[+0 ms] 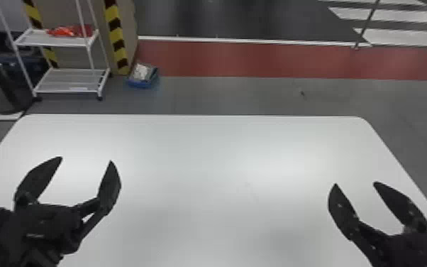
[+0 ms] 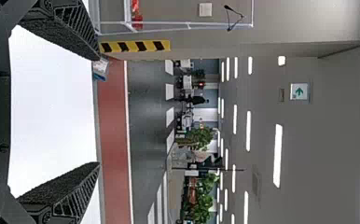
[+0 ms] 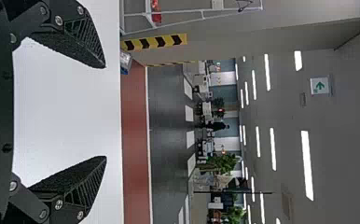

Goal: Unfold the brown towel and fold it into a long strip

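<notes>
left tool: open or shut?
Open. In the head and left wrist views, the left tool has its two fingers wide apart, with bare white table showing between them.

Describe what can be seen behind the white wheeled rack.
Behind the rack stands a wall with yellow-and-black stripes. The red items on the rack cover part of it; that part cannot be seen.
</notes>
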{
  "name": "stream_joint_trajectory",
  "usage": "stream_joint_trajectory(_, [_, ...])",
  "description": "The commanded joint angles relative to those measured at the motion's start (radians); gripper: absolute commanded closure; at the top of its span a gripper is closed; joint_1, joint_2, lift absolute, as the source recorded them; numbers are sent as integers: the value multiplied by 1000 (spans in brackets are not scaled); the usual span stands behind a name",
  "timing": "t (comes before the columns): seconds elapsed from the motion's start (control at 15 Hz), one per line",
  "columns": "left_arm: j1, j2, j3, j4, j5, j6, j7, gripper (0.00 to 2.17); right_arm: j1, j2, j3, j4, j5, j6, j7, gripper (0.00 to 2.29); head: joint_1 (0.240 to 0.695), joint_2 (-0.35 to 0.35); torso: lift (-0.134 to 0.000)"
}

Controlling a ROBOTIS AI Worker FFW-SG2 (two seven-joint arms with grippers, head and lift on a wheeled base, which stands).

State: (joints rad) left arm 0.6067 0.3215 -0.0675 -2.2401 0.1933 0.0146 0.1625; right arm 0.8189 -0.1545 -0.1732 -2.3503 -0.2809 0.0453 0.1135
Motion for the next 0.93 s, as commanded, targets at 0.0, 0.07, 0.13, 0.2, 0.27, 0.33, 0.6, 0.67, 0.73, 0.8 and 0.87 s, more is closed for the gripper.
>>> stream_joint_trajectory(0.0, [2,1,-2,-3,0,0,0,90,5,0,0,-3,-1,0,2,211,695,-68,-125])
stream_joint_trajectory(0.07, [4,1,-2,-4,0,0,0,90,6,0,0,-4,0,0,2,211,695,-68,-125])
stream_joint_trajectory(0.13, [5,1,-2,-6,0,0,0,90,6,-2,0,-4,-1,0,2,211,695,-68,-125])
stream_joint_trajectory(0.2, [5,1,-2,-6,-2,0,0,90,8,-2,-2,-6,-1,0,2,211,695,-68,-125])
stream_joint_trajectory(0.27, [7,1,-3,-7,-2,0,-1,90,9,-2,-2,-6,-1,0,2,211,695,-69,-125])
stream_joint_trajectory(0.33, [7,-1,-5,-7,-2,0,-1,90,9,-3,-2,-6,-1,0,2,211,695,-69,-125])
stream_joint_trajectory(0.6, [8,-2,-6,-9,-6,0,-1,90,9,-5,-3,-4,-1,0,2,211,695,-73,-125])
stream_joint_trajectory(0.67, [8,-4,-6,-9,-6,0,-1,90,8,-5,-3,-3,-1,0,2,211,695,-73,-125])
stream_joint_trajectory(0.73, [7,-4,-6,-7,-6,3,-1,90,8,-7,-5,0,-4,0,2,211,695,-74,-125])
stream_joint_trajectory(0.8, [5,-4,-6,-7,-6,3,-1,90,6,-8,-5,2,-4,-3,2,211,695,-75,-125])
stream_joint_trajectory(0.87, [5,-6,-6,-7,-6,3,-1,90,5,-10,-5,2,-6,0,2,211,695,-76,-125])
